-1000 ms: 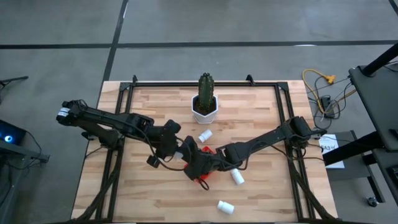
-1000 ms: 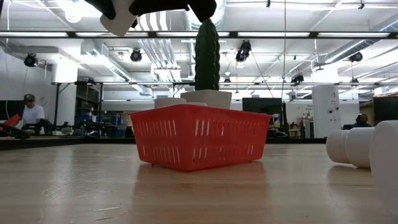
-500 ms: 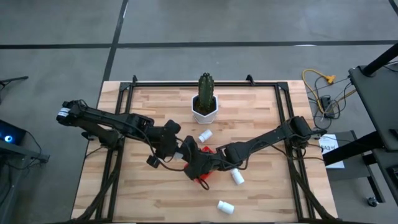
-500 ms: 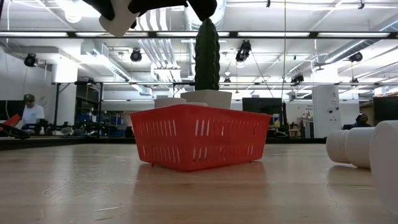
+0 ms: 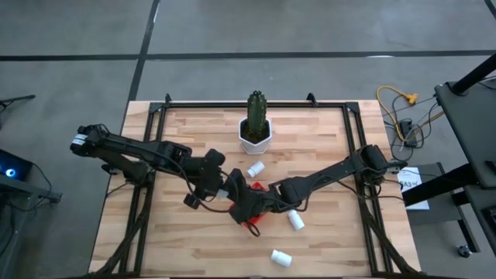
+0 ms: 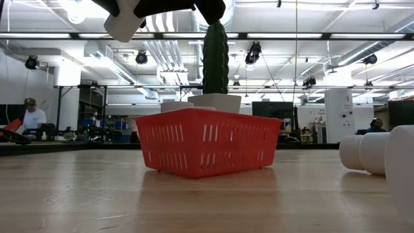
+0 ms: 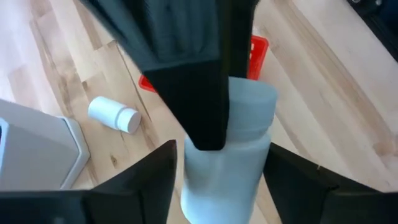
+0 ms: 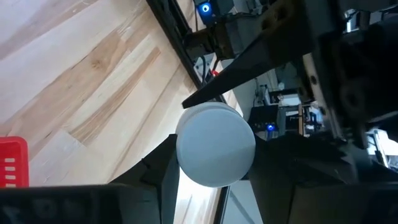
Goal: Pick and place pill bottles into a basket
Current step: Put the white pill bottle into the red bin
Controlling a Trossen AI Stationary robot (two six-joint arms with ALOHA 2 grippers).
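Four white pill bottles show: one (image 5: 255, 167) near the cactus pot (image 5: 255, 136), one (image 5: 296, 220) by the red basket (image 6: 206, 141), one (image 5: 280, 257) toward the surface's near edge, one (image 7: 227, 155) held aloft. One basket, one potted cactus.

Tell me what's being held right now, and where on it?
The right gripper clamps one pill bottle across its round sides, in the air. The left gripper is around the same bottle's body; it is opening to let go.
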